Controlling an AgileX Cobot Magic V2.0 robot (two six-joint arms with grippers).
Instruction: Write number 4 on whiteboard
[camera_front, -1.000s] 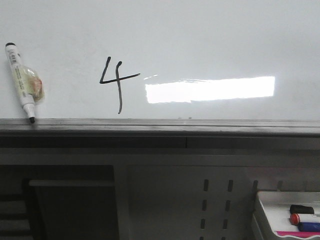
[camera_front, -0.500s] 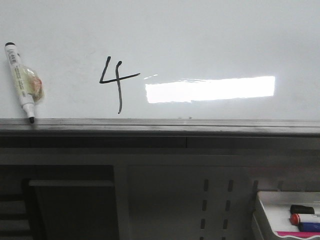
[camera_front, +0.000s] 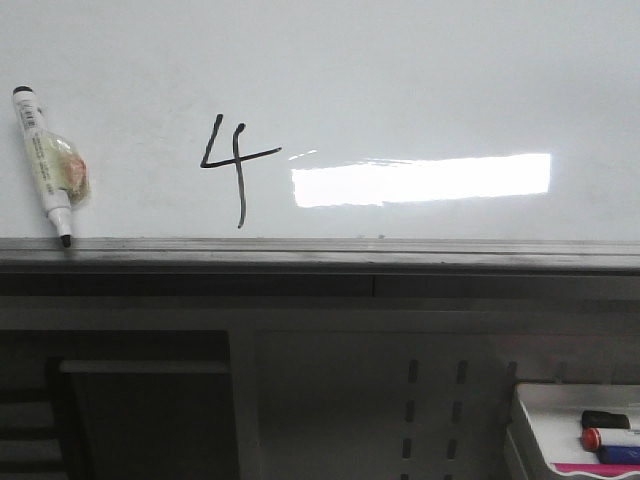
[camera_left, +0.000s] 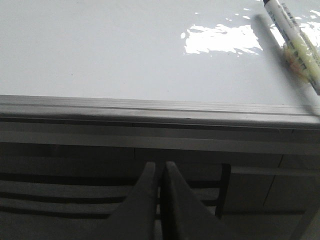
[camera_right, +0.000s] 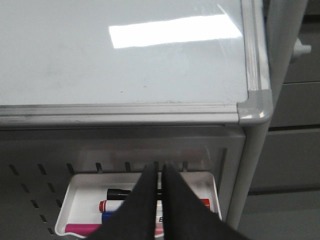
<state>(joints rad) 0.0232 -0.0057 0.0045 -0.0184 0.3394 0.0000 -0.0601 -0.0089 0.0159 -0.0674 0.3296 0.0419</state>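
The whiteboard (camera_front: 400, 80) fills the upper part of the front view, with a grey metal rail (camera_front: 320, 255) along its lower edge. A thin black number 4 (camera_front: 232, 165) is drawn on it left of centre. A white marker (camera_front: 42, 165) with a black tip leans on the board at the far left, tip on the rail; it also shows in the left wrist view (camera_left: 295, 45). My left gripper (camera_left: 160, 167) is shut and empty below the rail. My right gripper (camera_right: 160, 170) is shut and empty below the board's right corner (camera_right: 255, 107). Neither gripper shows in the front view.
A small white tray (camera_right: 80, 192) with black, red, blue and pink markers hangs on a perforated panel (camera_front: 430, 400) below the board at the right, also in the front view (camera_front: 540, 410). A bright light reflection (camera_front: 420, 180) lies on the board. A grey post (camera_right: 260, 150) stands right of the tray.
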